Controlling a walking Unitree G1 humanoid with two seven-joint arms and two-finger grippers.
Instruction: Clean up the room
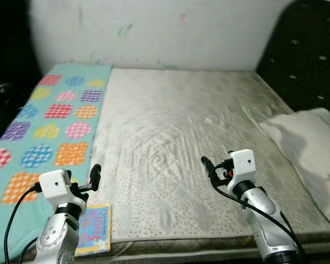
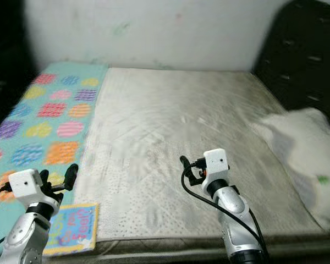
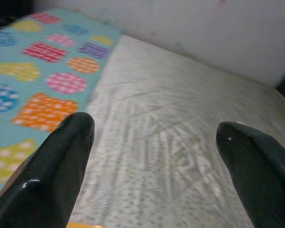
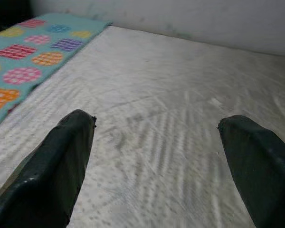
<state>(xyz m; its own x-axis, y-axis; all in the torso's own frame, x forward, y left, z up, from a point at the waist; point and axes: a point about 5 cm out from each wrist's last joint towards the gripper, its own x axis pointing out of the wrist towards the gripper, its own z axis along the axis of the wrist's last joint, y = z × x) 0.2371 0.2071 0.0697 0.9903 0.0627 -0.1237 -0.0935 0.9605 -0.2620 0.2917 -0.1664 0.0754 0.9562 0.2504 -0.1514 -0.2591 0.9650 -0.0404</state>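
From the left eye view we see a bed (image 1: 176, 137) with a grey-white sheet, a turquoise blanket (image 1: 49, 126) with coloured patches along its left edge, and a white pillow (image 1: 313, 143) at its right edge beside the dark headboard (image 1: 305, 55). A small colourful book (image 1: 93, 228) lies at the near left corner of the bed, just beside our left gripper (image 1: 94, 175), which hangs above the blanket's inner edge; our right gripper (image 1: 208, 165) is held over the near middle of the sheet. The right eye view gives us the same layout, book lying partly on the blanket's edge. In the left wrist view our two black fingers (image 3: 57, 166) stand wide apart over the sheet and blanket, holding nothing. In the right wrist view our fingers (image 4: 52, 171) are also spread apart and empty above the bare sheet.
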